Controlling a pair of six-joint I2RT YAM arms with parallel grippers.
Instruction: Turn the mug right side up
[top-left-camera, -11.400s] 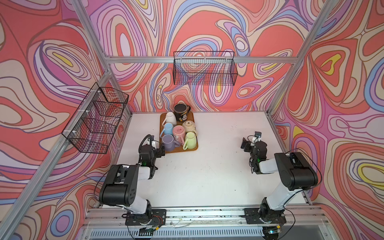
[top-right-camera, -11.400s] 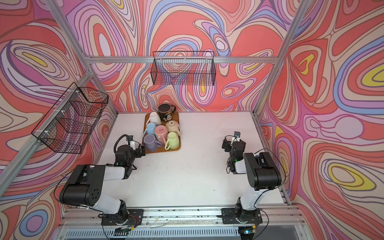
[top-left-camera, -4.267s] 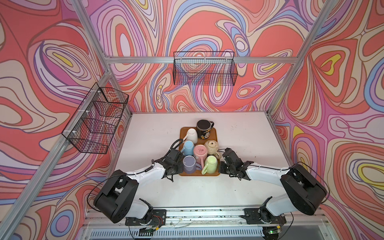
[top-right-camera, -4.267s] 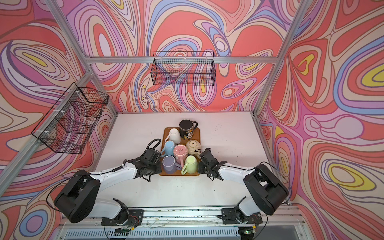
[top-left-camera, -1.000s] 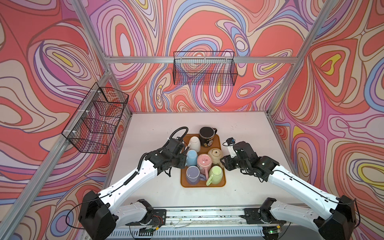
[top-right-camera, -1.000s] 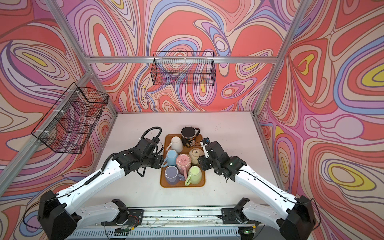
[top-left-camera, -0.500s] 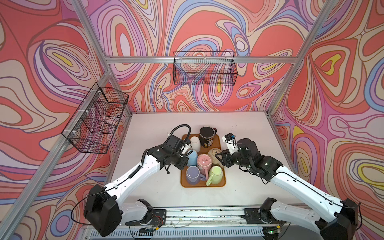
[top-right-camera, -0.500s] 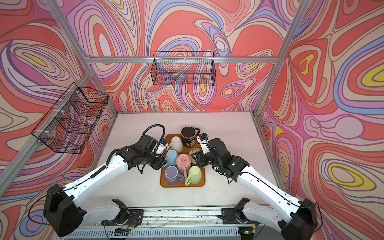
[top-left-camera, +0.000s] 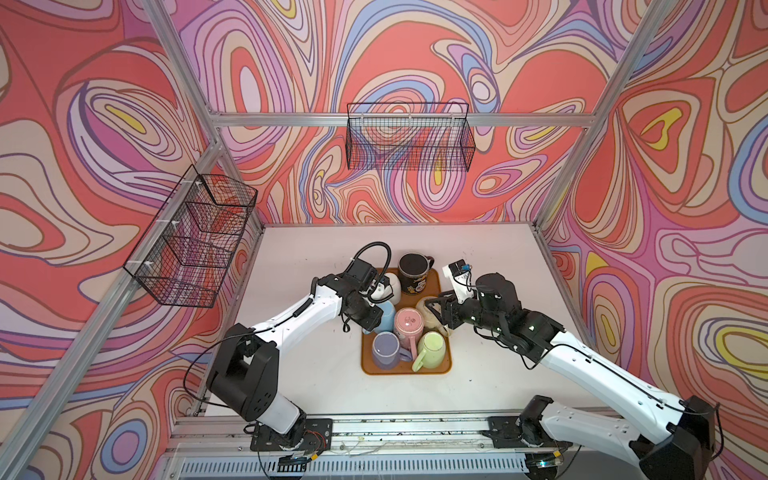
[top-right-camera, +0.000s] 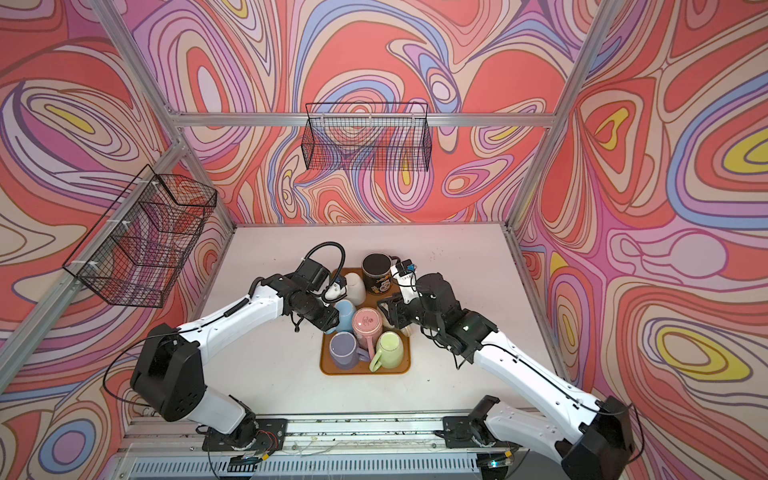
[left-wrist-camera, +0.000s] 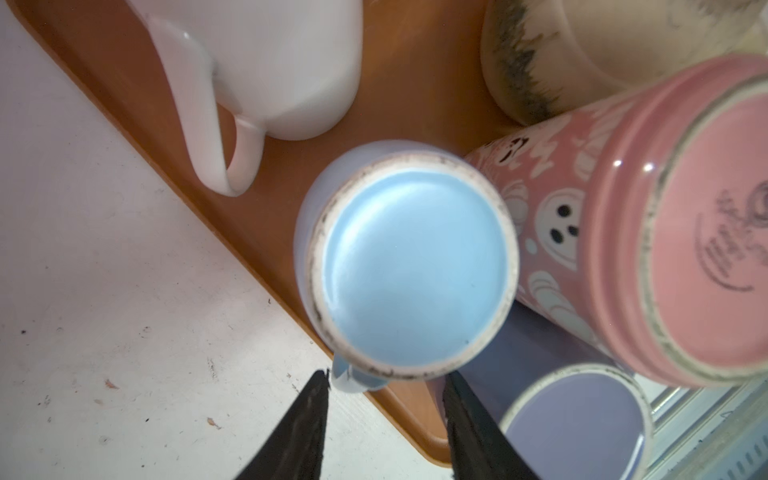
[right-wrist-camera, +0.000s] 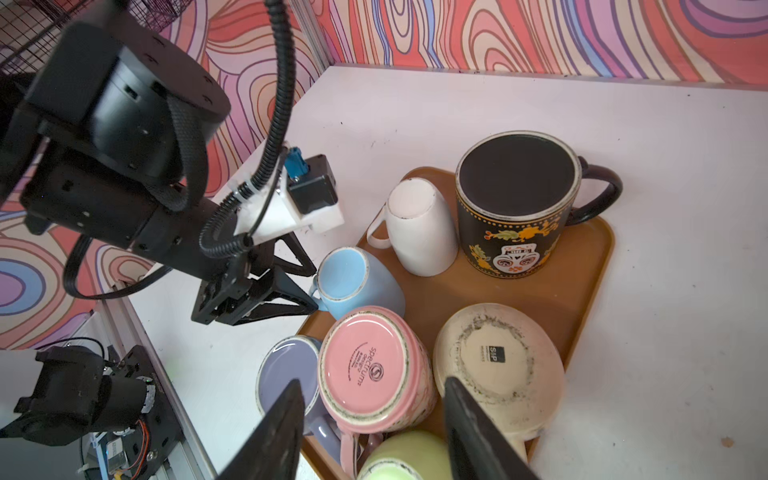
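Note:
Several mugs stand upside down on an orange tray. A light blue mug shows its base, its handle pointing off the tray's left edge. My left gripper is open, one finger on each side of that handle, one tip just touching it. Leaning beside the blue mug is a pink mug. My right gripper hangs open above the pink mug, holding nothing.
The tray also carries a white mug, a black patterned mug, a beige mug, a purple mug and a green mug, packed closely. Wire baskets hang on the back and left walls.
My left gripper has moved to the blue mug's handle and narrowed by about half. My right gripper has moved left over the tray, above the pink and beige mugs.

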